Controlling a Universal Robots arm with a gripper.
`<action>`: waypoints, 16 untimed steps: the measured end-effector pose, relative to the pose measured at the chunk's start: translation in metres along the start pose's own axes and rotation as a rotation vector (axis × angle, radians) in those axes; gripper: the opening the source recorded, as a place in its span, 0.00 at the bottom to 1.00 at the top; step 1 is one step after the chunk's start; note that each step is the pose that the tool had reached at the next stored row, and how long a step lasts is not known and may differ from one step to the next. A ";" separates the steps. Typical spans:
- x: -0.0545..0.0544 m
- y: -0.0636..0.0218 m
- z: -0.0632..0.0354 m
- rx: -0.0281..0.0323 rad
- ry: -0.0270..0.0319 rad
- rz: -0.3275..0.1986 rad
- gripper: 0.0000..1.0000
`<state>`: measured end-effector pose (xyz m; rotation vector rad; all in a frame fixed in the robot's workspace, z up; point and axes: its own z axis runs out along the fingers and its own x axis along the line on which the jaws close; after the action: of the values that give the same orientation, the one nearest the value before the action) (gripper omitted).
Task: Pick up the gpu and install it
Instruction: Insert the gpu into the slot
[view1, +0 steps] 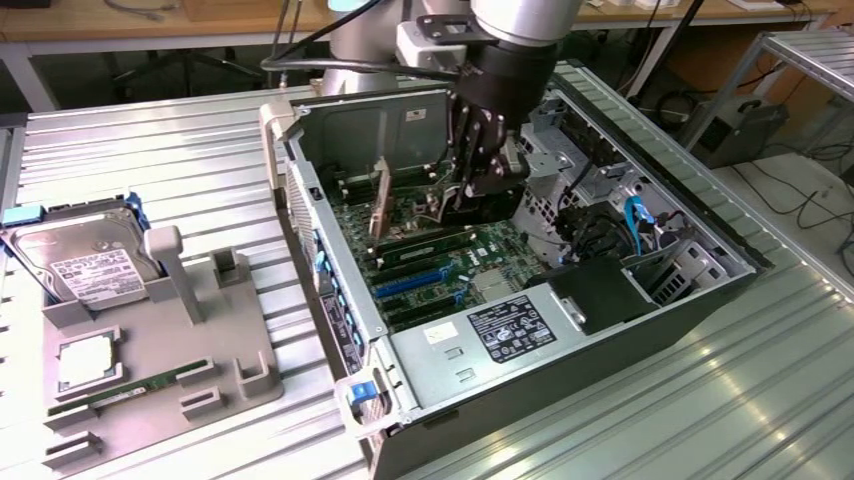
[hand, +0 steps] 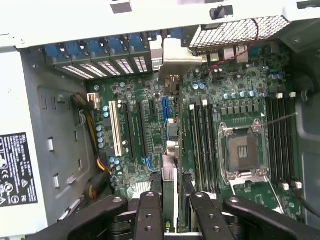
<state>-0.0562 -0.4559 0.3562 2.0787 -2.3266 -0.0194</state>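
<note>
My gripper (view1: 474, 185) reaches down inside the open computer case (view1: 694, 200), above the green motherboard (view1: 441, 260). It is shut on the gpu (view1: 380, 200), which stands on edge as a thin upright card. In the wrist view the gpu (hand: 170, 165) runs edge-on between my two black fingers (hand: 150, 210) toward the case's rear wall. Its pale metal bracket (hand: 175, 57) sits at the rear slot openings. The card hangs over the expansion slots beside a blue slot (hand: 164, 107); I cannot tell whether it is seated.
A grey fixture (view1: 160, 350) on the exterior view's left holds a silver hard drive (view1: 87, 265), a processor chip (view1: 83, 362) and a green memory stick (view1: 127, 390). Inside the case are the labelled power supply (view1: 514, 325), the CPU socket (hand: 245, 150) and memory slots (hand: 200, 145).
</note>
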 end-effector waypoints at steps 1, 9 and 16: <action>0.000 0.0015 0.0019 0.0000 0.0001 -0.002 0.26; 0.000 0.0034 0.0083 0.0014 -0.0001 -0.007 0.26; 0.002 0.0179 0.0304 0.0075 0.0018 -0.071 0.26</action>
<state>-0.0750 -0.4560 0.3263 2.1634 -2.2539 -0.0100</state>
